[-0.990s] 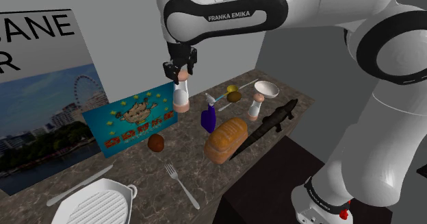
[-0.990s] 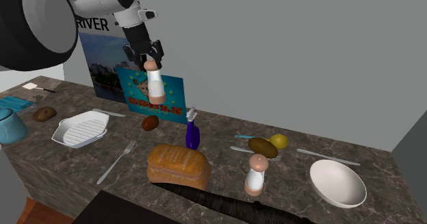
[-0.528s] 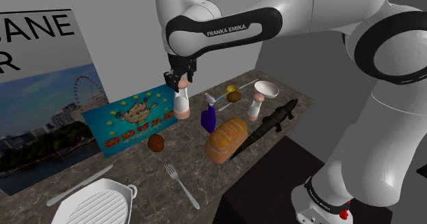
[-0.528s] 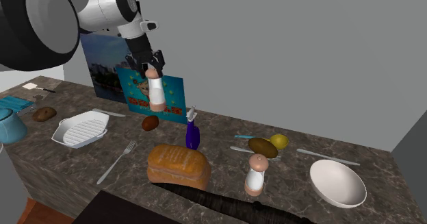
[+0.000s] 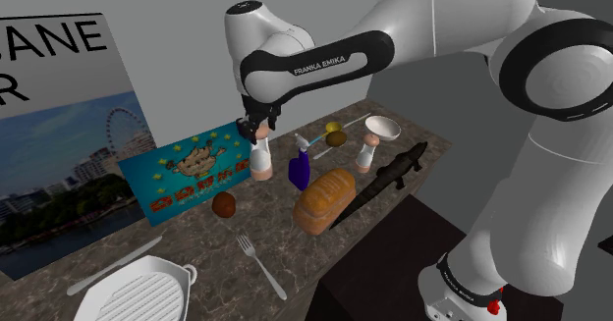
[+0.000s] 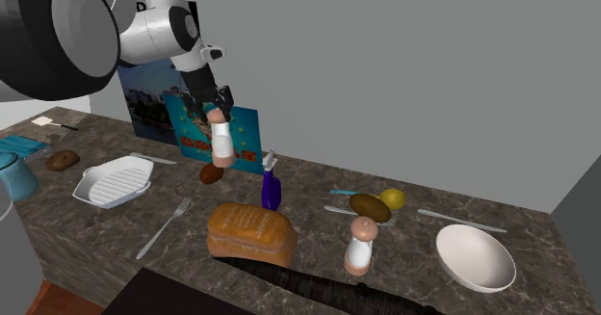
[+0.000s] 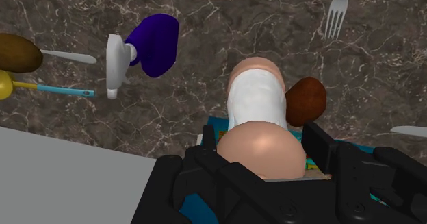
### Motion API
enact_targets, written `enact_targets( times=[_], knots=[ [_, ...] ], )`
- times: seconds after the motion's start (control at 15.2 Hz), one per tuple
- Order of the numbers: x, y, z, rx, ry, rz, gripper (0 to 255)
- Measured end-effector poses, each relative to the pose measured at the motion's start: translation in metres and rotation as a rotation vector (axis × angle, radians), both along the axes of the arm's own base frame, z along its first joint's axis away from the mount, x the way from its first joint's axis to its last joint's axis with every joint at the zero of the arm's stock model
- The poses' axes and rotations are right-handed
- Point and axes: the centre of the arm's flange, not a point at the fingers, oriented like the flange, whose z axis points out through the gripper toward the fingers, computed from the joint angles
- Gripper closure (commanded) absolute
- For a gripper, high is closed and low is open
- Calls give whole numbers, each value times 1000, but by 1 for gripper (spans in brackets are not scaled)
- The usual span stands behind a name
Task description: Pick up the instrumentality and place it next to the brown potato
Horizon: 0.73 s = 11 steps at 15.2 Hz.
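Change: lowered since 1 s ago. Gripper [image 5: 257,128] and shaker [image 5: 260,158] down from above the blue card's top edge to level with the card, at the middle of the shoulder view.
Far left: city poster [image 5: 59,172] standing against the wall; white grill pan [image 5: 138,294] and knife [image 5: 113,263] at the lower left.
Blue card [image 5: 192,172]: standing on edge, just left of the shaker.
Reddish-brown potato [image 5: 224,204]: on the dark marbled counter [image 5: 187,236], below and left of the shaker; just beside the shaker's base in the wrist view.
Fork [image 5: 261,267]: flat on the counter, lower middle.
Jaws: clamped on the shaker's pinkish cap, 1 black finger on each side.
Shaker: upright, white body with pinkish cap and base, hanging from the gripper; contact with the counter impossible to tell.
Right of the shaker: purple spray bottle [image 5: 300,170], then bread loaf [image 5: 324,199] below it.
Farther right: brown potato [image 5: 338,138] and lemon [image 5: 333,127] touching, 2nd shaker [image 5: 365,155], white bowl [image 5: 382,126], long black object [image 5: 393,169] along the counter's edge.
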Motion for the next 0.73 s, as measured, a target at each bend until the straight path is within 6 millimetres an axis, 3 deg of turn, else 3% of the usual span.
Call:
enact_targets(
  times=[0.73],
  knots=[
    [0, -1, -57, 0, 0, 0, 255]
  ],
)
